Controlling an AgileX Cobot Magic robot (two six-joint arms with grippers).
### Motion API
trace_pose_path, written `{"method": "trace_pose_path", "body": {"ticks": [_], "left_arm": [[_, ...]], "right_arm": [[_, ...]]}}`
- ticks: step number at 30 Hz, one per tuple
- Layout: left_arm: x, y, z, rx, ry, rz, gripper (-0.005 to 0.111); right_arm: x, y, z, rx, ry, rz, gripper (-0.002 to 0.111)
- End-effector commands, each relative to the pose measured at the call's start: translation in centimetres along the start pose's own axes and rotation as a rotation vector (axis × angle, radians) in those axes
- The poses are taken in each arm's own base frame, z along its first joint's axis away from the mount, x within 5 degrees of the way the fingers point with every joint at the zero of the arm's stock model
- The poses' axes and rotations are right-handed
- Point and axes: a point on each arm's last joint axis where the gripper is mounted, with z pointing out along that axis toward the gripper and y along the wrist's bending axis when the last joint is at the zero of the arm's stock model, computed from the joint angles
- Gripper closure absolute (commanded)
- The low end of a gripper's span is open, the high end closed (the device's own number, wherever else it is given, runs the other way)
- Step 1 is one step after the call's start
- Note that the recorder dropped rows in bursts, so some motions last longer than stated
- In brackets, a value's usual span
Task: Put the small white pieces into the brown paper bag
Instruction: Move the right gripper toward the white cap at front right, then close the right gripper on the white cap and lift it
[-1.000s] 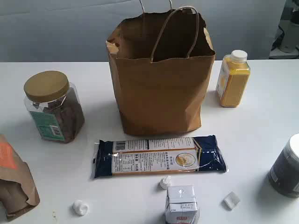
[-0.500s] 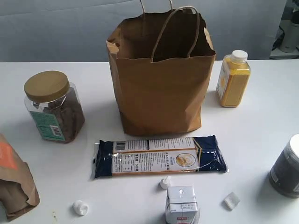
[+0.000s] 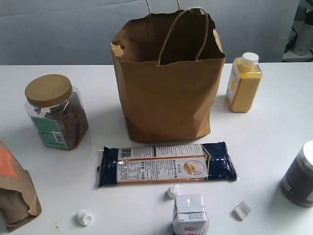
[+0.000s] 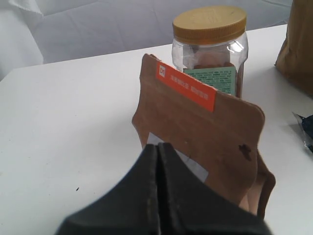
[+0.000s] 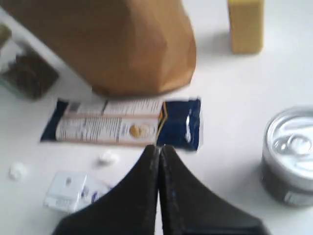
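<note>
Nearest to the cameras, both grippers are pressed together with nothing between the jaws. The left gripper (image 4: 158,147) sits close in front of the small bag with the orange label (image 4: 195,132), and the right gripper (image 5: 159,148) hangs above the front part of the table (image 3: 274,127). I judge that no piece is taken yet. The left white piece (image 3: 84,217), the middle white piece (image 3: 172,192) and the right white piece (image 3: 242,210) all lie low on the table near its front edge. If a gripper comes down without opening first, it will probably only push such a light piece away. The middle piece is the hardest, because it lies just beside the small carton (image 3: 190,215) and near the blue packet (image 3: 166,164); a finger could easily tip the carton. The left arm could also knock over the small bag when it starts. Farther back stands the brown paper bag (image 3: 168,83), upright and open, with its loop handles over the mouth. A gripper may catch a handle or push the bag, and a piece let go too early would fall outside it.
</note>
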Motion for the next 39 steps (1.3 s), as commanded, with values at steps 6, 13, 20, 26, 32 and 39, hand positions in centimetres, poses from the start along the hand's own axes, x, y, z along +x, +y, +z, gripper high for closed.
{"method": "trace_pose_path", "body": {"ticks": [6, 13, 20, 26, 32, 39], "left_arm": [[0.0, -0.1, 0.0, 0.009, -0.009, -0.008, 0.107], [0.0, -0.1, 0.0, 0.009, -0.009, -0.008, 0.107], [0.0, -0.1, 0.0, 0.009, -0.009, -0.008, 0.107], [0.0, -0.1, 0.0, 0.009, -0.009, -0.008, 0.107], [0.0, -0.1, 0.0, 0.009, -0.009, -0.008, 0.107], [0.0, -0.1, 0.0, 0.009, -0.009, -0.008, 0.107]], "right_arm": [[-0.6, -1.3, 8.3, -0.08, 0.645, -0.015, 0.108], [1.1, -2.8, 13.3, -0.115, 0.842, 0.033, 0.098], [1.8, -3.7, 16.1, -0.083, 0.844, 0.105, 0.065], [2.2, -4.0, 17.9, -0.057, 0.82, 0.123, 0.063], [2.1, -2.1, 20.0, -0.019, 0.778, 0.041, 0.064], [2.4, -1.4, 20.8, 0.141, 0.733, -0.106, 0.065]]}}
